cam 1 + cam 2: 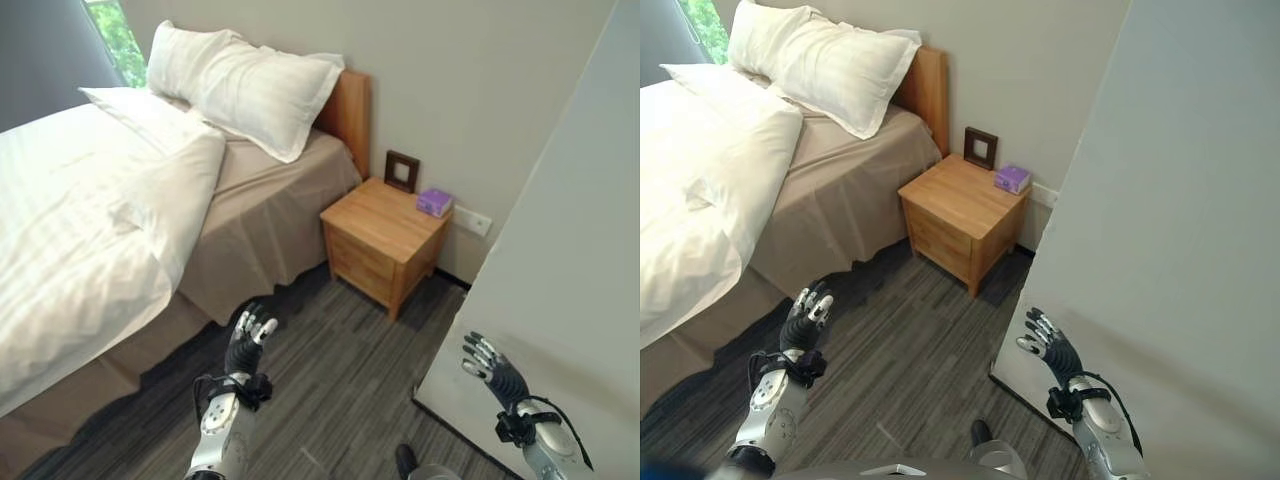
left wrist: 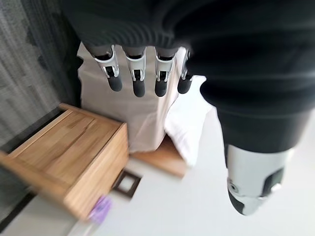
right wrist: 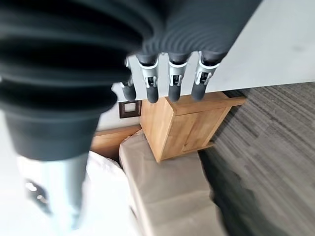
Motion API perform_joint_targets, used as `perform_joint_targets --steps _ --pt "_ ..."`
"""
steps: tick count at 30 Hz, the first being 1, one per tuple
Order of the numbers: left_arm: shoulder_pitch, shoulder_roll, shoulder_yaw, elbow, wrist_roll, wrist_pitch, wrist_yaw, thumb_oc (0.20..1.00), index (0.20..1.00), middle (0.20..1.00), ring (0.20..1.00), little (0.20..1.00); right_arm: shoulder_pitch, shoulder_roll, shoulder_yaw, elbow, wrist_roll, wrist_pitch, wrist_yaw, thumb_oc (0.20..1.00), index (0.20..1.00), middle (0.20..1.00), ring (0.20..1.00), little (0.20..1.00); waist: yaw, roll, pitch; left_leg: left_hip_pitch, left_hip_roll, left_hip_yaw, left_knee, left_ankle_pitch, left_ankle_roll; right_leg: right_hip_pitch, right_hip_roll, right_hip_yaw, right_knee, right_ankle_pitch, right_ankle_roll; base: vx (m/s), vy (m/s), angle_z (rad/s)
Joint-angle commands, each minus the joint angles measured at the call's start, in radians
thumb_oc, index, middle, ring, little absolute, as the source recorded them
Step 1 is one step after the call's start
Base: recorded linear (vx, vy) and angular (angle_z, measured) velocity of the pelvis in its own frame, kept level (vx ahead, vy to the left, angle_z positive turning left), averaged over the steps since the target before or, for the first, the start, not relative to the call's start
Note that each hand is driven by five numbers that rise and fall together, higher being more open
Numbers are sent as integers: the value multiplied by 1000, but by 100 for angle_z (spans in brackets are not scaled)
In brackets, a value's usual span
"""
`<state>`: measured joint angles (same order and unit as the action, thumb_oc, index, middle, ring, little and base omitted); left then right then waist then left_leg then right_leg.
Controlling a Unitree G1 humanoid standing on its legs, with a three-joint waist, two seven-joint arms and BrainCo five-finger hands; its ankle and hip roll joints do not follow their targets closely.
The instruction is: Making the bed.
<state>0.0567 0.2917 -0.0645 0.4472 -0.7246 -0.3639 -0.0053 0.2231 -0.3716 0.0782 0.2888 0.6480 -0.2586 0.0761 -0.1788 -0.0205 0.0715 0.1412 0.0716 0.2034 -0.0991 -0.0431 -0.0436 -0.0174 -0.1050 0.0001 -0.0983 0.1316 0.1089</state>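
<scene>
White duvet [image 1: 70, 220], beige sheet [image 1: 265, 215], pale-wood nightstand [image 1: 385, 240], purple box [image 1: 435, 202], grey streaked floor [image 1: 340, 390].

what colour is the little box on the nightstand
Purple. The little box sits on the wooden nightstand beside a dark picture frame; the left eye view shows it best.

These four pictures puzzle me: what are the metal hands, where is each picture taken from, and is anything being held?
You are looking through a humanoid robot's cameras. Two pictures come from its head, looking down at a bedroom; the two close ones come from cameras on its wrists, looking along the fingers. The left hand and the right hand hang over the floor with fingers relaxed, holding nothing. The bed carries a white duvet pulled to one side, leaving the beige sheet bare, and pillows against the headboard. Beside it a wooden nightstand holds a dark picture frame and a small purple box.
</scene>
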Motion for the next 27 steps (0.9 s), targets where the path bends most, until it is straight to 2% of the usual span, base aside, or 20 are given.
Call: perform_joint_targets --steps 1,6,9,10,11,12,13,17,18,19,20,21,22,23,24,25,26,27 --pt "-11 11 57 -49 -90 -59 -3 1000 1000 1000 1000 1000 -38 8 -86 -75 77 -79 -16 1000 1000 1000 1000 1000 24 -33 8 -40 32 108 33 49 11 -45 -83 -71 165 -53 66 58 -2 -7" --pt "-11 37 68 -66 -69 -63 -4 1000 1000 1000 1000 1000 -59 -30 -25 -64 7 -52 2 1000 1000 1000 1000 1000 55 -45 -1 -45 27 88 41 44 9 -20 -96 -111 137 -37 73 38 0 4" --pt "-18 50 83 -62 -72 -74 7 1000 1000 1000 1000 1000 -73 -35 10 -77 -1 -44 17 1000 1000 1000 1000 1000 74 -55 5 -48 20 70 51 35 15 -13 -109 -124 154 -35 80 38 57 12" --pt "-22 58 91 -58 -72 -76 10 1000 1000 1000 1000 1000 -80 -41 24 -93 -16 -43 27 1000 1000 1000 1000 1000 88 -57 16 -50 11 49 59 25 26 -18 -119 -127 208 -33 88 10 53 23" --pt "-22 58 91 -58 -72 -76 10 1000 1000 1000 1000 1000 -80 -41 24 -93 -16 -43 27 1000 1000 1000 1000 1000 87 -57 15 -52 10 49 60 25 27 -21 -120 -127 211 -34 88 32 142 28" --pt "-21 63 96 -42 -63 -76 16 1000 1000 1000 1000 1000 -88 -42 35 -97 -31 -43 31 1000 1000 1000 1000 1000 95 -56 32 -50 -2 26 67 13 44 -58 -135 -115 326 -2 99 19 93 31" --pt "-22 63 96 -42 -63 -76 16 1000 1000 1000 1000 1000 -89 -42 35 -97 -31 -43 31 1000 1000 1000 1000 1000 95 -57 32 -50 -3 26 68 12 45 -61 -137 -114 329 -3 100 28 145 39" --pt "-13 70 103 -29 -57 -76 21 1000 1000 1000 1000 1000 -97 -32 57 -113 -29 -50 41 1000 1000 1000 1000 1000 96 -42 77 -23 -22 -4 75 -5 77 -162 -156 -62 598 151 118 49 157 26" --pt "-14 75 100 -23 -54 -73 20 1000 1000 1000 1000 1000 -99 -29 66 -118 -31 -50 49 1000 1000 1000 1000 1000 91 -24 96 -10 -9 -21 78 -12 84 -217 -135 -45 690 128 106 122 136 27" --pt "-16 78 96 -21 -53 -71 17 1000 1000 1000 1000 1000 -97 -27 65 -115 -31 -48 51 1000 1000 1000 1000 1000 83 -22 96 -3 -7 -32 72 -15 83 -245 -105 -32 695 103 102 201 84 22" --pt "-21 76 96 -15 -59 -71 13 1000 1000 1000 1000 1000 -94 -25 67 -111 -29 -46 52 1000 1000 1000 1000 1000 74 -24 91 8 -11 -40 63 -20 78 -264 -86 -23 673 77 99 148 12 14" --pt "-21 76 96 -14 -60 -71 13 1000 1000 1000 1000 1000 -94 -25 68 -111 -29 -46 52 1000 1000 1000 1000 1000 73 -24 91 11 -11 -41 62 -21 78 -263 -86 -24 676 73 99 207 -7 25" --pt "-23 72 95 -14 -72 -73 4 1000 1000 1000 1000 1000 -87 -27 68 -104 -26 -45 53 1000 1000 1000 1000 1000 61 -26 86 29 -14 -50 51 -25 70 -270 -60 -22 610 21 88 391 -45 39" --pt "-34 60 87 -1 -97 -75 -12 1000 1000 1000 1000 1000 -70 -35 67 -91 -23 -45 57 1000 1000 1000 1000 1000 27 -27 75 64 -20 -76 41 -45 52 -282 -18 -11 412 -13 77 514 -55 39" --pt "-43 57 79 8 -100 -77 -14 1000 1000 1000 1000 1000 -65 -36 67 -91 -21 -46 56 1000 1000 1000 1000 1000 15 -32 70 76 -28 -89 33 -46 43 -292 -11 -3 326 -2 78 405 -43 35" --pt "-43 57 79 9 -101 -77 -14 1000 1000 1000 1000 1000 -64 -37 67 -91 -21 -46 56 1000 1000 1000 1000 1000 12 -27 74 82 -22 -92 32 -48 42 -281 -7 -9 318 -1 77 293 -31 29" --pt "-59 57 67 20 -98 -81 -14 1000 1000 1000 1000 1000 -58 -40 66 -95 -14 -47 62 1000 1000 1000 1000 1000 -7 -26 69 107 -20 -104 18 -55 28 -289 5 -7 224 11 79 396 -75 42" --pt "-77 64 42 23 -67 -82 -8 1000 1000 1000 1000 1000 -49 -51 64 -110 -19 -47 63 1000 1000 1000 1000 1000 -23 -28 63 141 -17 -117 12 -67 16 -310 2 -46 152 40 87 391 -76 43"
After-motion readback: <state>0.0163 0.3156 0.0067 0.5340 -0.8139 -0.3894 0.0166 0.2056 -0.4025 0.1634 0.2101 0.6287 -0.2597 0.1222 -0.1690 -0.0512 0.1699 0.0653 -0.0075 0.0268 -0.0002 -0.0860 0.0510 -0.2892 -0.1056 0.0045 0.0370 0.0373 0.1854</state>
